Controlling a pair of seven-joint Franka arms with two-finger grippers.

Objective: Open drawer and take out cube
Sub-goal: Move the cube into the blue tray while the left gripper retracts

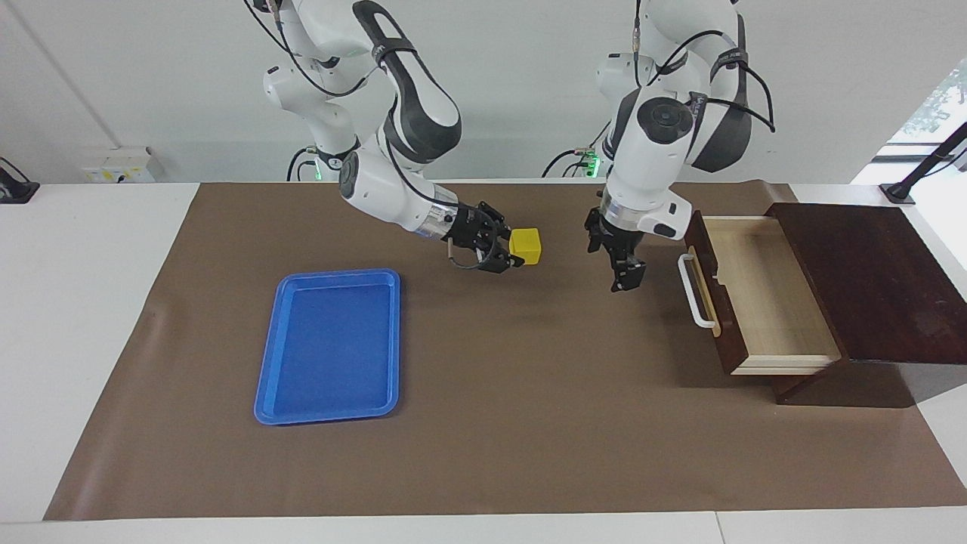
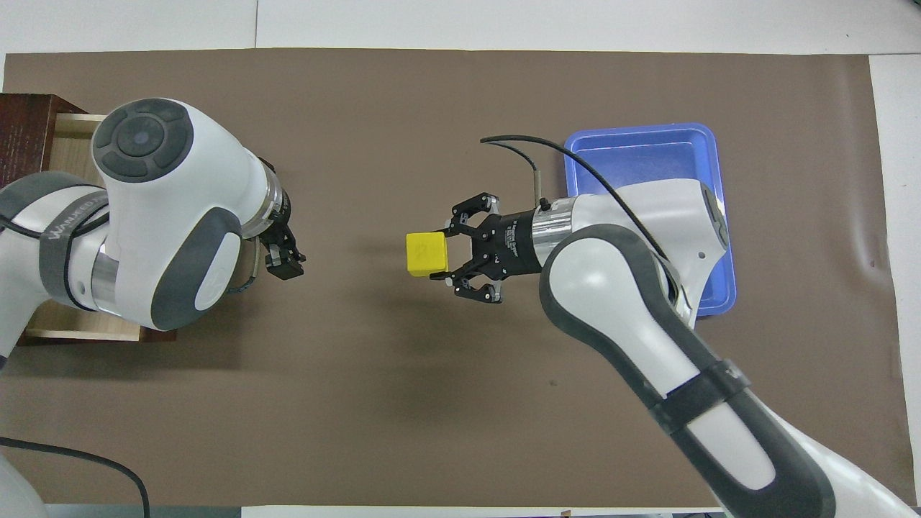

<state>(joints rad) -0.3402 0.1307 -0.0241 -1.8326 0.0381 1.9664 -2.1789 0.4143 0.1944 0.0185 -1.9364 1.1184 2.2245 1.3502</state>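
1. Brown matting covers the white counter (image 1: 91, 317), with pale walls above the two robot bases.
2. Up in the air over the bare middle of the mat, the small bright-yellow cube (image 1: 525, 245) sits clamped at the tip of the right tool (image 1: 505, 253), whose arm reaches in sideways.
3. Toward the right arm's end of the counter lies a flat blue plastic tray (image 1: 330, 346), on the wrist side of that tool rather than ahead of the cube.
4. Over the mat in front of the dark brown wooden drawer (image 1: 755, 291), pulled out and empty, hangs the left tool (image 1: 625, 270), released and holding nothing.
5. My guess: the right arm, much the nearer to the tray, sets the cube down.
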